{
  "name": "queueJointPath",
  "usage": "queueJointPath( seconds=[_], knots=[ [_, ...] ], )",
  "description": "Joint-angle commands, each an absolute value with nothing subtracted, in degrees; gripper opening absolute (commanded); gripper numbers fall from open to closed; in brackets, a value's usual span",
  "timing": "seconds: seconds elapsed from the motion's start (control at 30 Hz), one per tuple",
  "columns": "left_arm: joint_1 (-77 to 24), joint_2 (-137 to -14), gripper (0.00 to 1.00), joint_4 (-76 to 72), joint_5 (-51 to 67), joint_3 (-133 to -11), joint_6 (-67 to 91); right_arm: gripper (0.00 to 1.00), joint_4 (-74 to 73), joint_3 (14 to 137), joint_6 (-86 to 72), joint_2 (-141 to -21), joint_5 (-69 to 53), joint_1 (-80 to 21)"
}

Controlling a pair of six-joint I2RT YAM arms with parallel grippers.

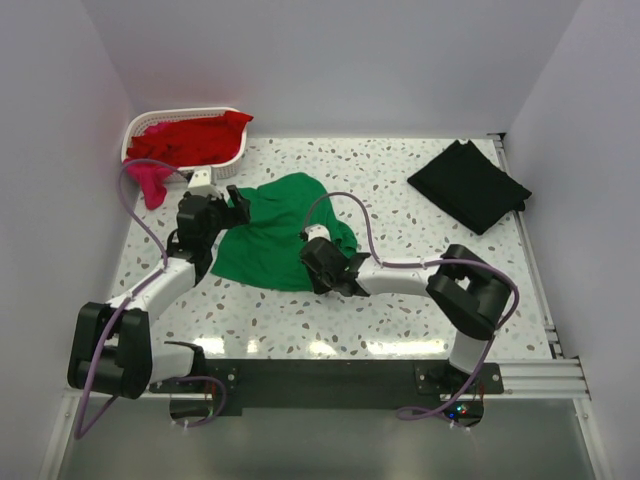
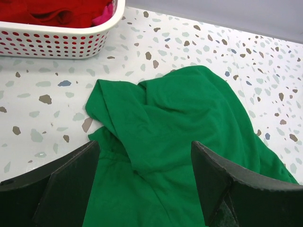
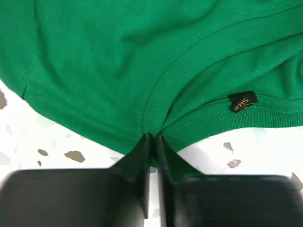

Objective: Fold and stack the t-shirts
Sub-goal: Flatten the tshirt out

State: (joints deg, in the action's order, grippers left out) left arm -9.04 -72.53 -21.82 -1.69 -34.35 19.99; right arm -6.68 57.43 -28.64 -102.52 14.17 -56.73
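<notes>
Green tee pinched at the collar, other claw wide open

Biggest thing first: the speckled terrazzo table (image 1: 400, 165) fills the whole workspace, with white walls around it. The green t-shirt (image 1: 270, 240) lies in a rumpled heap left of centre, partly folded over on itself and definitely not flat. The black t-shirt (image 1: 468, 185) sits by itself at the far right, well apart from the green one, and it looks like a roughly folded bundle.

In the far left corner there's a white lattice basket (image 1: 232, 158) with a red t-shirt (image 1: 190, 140) bunched inside. A pink t-shirt (image 1: 152, 182) spills over the basket's near edge and down onto the table.

The left gripper (image 2: 144, 146) is over the left side of the green t-shirt with its jaws spread wide, cloth showing in the gap between them and nothing held. Honestly, the wrist view doesn't make it clear if the fingertips actually touch the fabric or just hang above it.

The right gripper (image 3: 152, 138) is at the near right edge of the green t-shirt, low against the table. Its fingers (image 3: 137, 156) are squeezed almost together, and a bit of the ribbed collar (image 3: 163, 90) edge is clamped between them.

Smallest detail: a little black size tag (image 3: 243, 101) with gold lettering pokes out from inside the neckline, just to the right of where it's pinched.
</notes>
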Motion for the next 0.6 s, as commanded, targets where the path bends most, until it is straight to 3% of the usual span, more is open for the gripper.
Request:
queueJointPath(
  seconds=[0.0,0.03,0.2,0.57],
  knots=[
    [-8.96,-71.02,0.83,-25.14,-1.14,-34.37,20.39,0.05,-14.49,58.45,-29.09,-102.31,19.94,-56.95],
    [-8.96,-70.67,0.83,-25.05,-1.14,-34.28,20.39,0.0,-15.28,58.53,-28.83,-102.3,21.6,-56.95],
    [-8.96,-69.79,0.83,-24.96,-0.79,-34.01,20.3,0.0,-21.26,60.55,-26.99,-102.74,27.95,-55.2],
    [-8.96,-69.08,0.83,-25.14,1.14,-33.75,20.48,0.0,-28.03,69.15,-22.33,-103.44,37.87,-37.28]
  ],
)
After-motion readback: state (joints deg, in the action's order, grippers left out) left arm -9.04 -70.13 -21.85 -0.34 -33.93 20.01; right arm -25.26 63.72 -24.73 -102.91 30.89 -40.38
